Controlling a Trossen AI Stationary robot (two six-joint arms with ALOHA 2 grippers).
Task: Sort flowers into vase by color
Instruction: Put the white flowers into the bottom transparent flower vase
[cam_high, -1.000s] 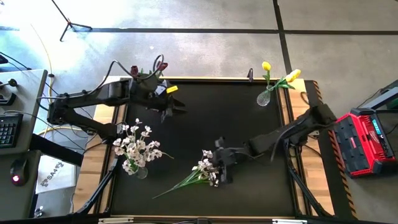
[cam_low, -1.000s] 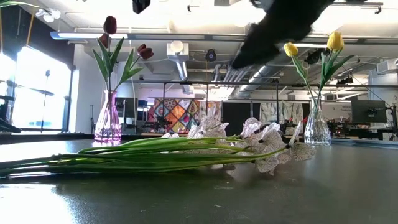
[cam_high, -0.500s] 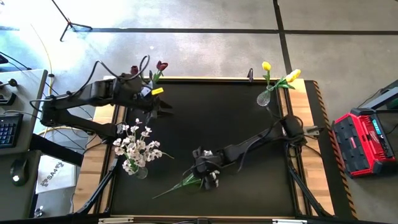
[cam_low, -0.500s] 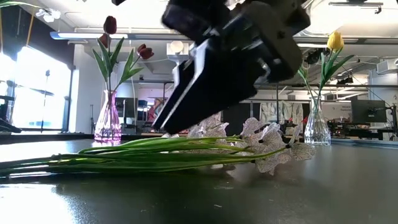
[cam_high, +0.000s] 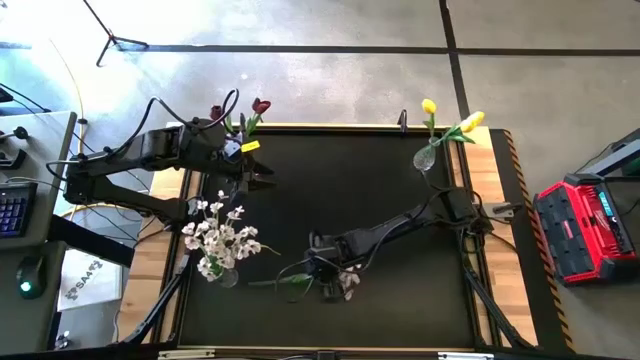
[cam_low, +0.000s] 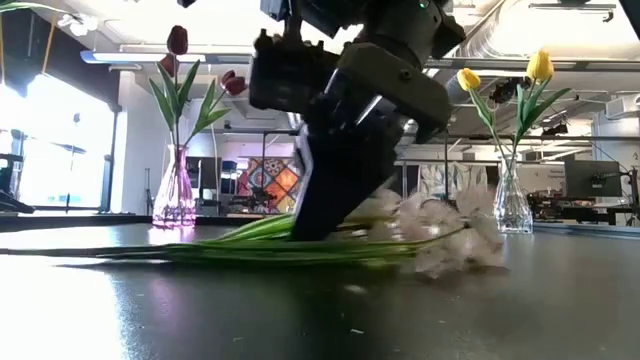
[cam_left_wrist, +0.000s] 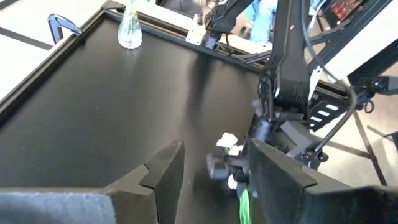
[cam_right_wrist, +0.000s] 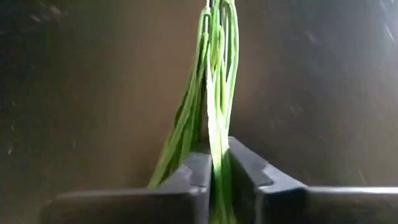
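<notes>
A spray of white flowers lies on the black table, blossoms (cam_high: 346, 286) toward the right and green stems (cam_high: 270, 283) toward the left. My right gripper (cam_high: 316, 268) is down on it, shut on the stems (cam_right_wrist: 214, 124). A vase of white flowers (cam_high: 218, 243) stands at the table's left. Maroon tulips (cam_high: 258, 106) stand in a vase at the far left corner and yellow tulips (cam_high: 430, 108) in a vase at the far right. My left gripper (cam_left_wrist: 214, 180) hovers open near the far left corner (cam_high: 255, 172) with nothing between its fingers. My right gripper pinches the bundle of green stems (cam_right_wrist: 215, 146) between its two fingers, nearer the blossom end than the cut end (cam_low: 330, 225). The fingers come from above, slanting down from the right, and lie across the stems. The spray lies along the table, blossoms (cam_low: 440, 235) and stems (cam_low: 150, 252) both resting on it.
A raised rim (cam_high: 340, 128) runs around the black table. The glass vase (cam_high: 424, 158) of the yellow tulips stands by the right arm's base. Bare tabletop (cam_high: 340, 190) lies between the vases at the middle and far side.
My right gripper has gone toward the table's left edge and down onto the lying spray, and has shut on its stems. The spray has turned: its stem end has swung toward the far edge and now lies more level. My left gripper has drawn back toward the left edge.
</notes>
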